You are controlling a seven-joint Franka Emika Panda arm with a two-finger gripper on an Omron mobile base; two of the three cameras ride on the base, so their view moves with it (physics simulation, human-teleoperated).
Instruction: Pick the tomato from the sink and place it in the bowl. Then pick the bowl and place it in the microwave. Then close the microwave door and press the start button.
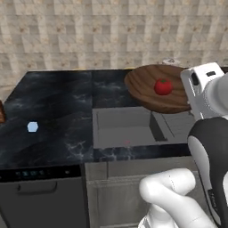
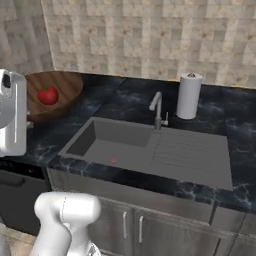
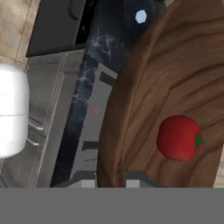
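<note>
The wooden bowl (image 3: 175,65), judged stiff and light, is pinched at its rim by the gripper (image 3: 110,177) above the sink (image 1: 124,129). The tomato (image 3: 178,138) inside is judged smooth and liable to roll, so level carriage is advised.

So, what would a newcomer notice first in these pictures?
First the glossy red tomato lying in the wide wooden bowl, which the fingers clamp by its rim, lifted above the black counter. Next comes the grey sink with its faucet, and the white paper towel roll behind it.
</note>
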